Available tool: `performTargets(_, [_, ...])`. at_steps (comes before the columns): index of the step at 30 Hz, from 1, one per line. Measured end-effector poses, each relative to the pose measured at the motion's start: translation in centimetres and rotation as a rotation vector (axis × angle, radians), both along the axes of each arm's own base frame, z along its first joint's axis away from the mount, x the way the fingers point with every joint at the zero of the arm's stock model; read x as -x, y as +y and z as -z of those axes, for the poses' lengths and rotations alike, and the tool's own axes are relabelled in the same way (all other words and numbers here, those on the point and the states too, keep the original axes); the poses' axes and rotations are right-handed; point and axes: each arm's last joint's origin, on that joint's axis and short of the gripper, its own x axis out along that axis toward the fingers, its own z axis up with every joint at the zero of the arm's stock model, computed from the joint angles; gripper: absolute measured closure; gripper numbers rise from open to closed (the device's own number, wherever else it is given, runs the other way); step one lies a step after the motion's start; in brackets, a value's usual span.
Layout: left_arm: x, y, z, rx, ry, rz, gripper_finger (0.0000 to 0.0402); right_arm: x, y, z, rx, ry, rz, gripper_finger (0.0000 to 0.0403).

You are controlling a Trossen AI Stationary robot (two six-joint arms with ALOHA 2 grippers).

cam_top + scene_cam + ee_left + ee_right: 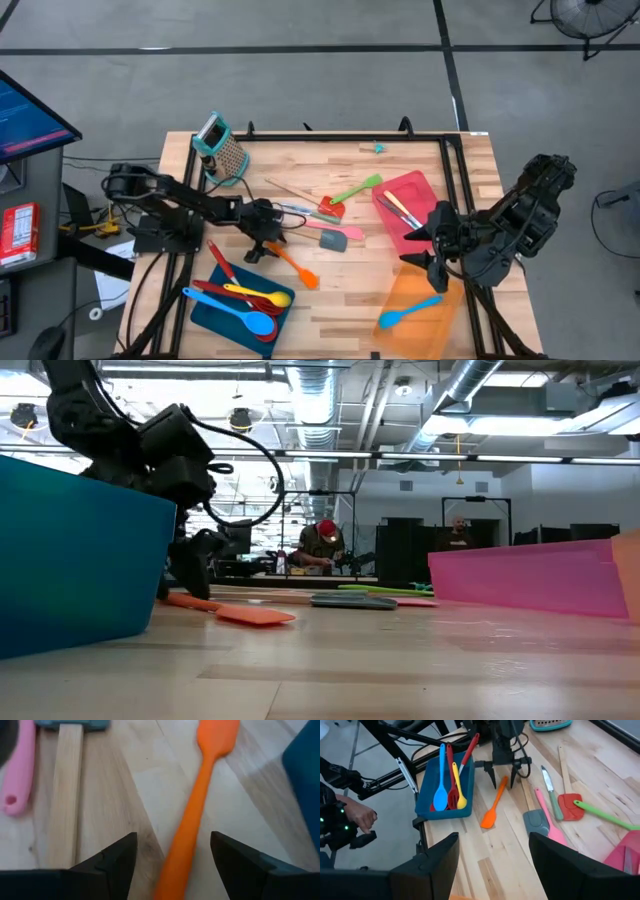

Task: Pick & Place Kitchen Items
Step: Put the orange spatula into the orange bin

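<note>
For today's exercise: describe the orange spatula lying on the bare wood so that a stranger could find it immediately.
Start at the blue tray on the table's left front. Just beside its far right corner lies the orange spatula, its handle between the open fingers of the left tool. It is the only all-orange utensil.

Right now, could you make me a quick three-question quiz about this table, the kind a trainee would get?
1. True or false: the left gripper is open with the orange spatula's handle between its fingers.
2. Which tray holds a lone blue spatula? A) the blue tray B) the red tray C) the orange tray
3. Fill in: the metal grater stands near the table's far ______ corner.

Key:
1. True. The left wrist view shows the handle running between two spread fingers.
2. C. The blue tray holds several spoons, the red tray a few slim tools.
3. Left, seen from above.
</note>
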Motion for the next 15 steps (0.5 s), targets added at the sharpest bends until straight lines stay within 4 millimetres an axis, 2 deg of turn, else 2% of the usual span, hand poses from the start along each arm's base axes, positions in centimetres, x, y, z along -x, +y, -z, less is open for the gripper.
performTargets(8, [-0.8,0.3,2.0,0.016,0.001,0.036,0.0176,-0.5,-0.7,0.1,0.005,0.008,0.037,0.0168])
performTargets(11, [-0.9,0.5,2.4,0.014,0.005,0.039,0.0210,-0.6,-1.0,0.1,0.008,0.014,0.047,0.0168])
performTargets(15, [-0.9,0.6,2.6,-0.026,-0.013,0.073,0.0275,-0.6,-1.2,0.2,0.022,0.031,0.053,0.0168])
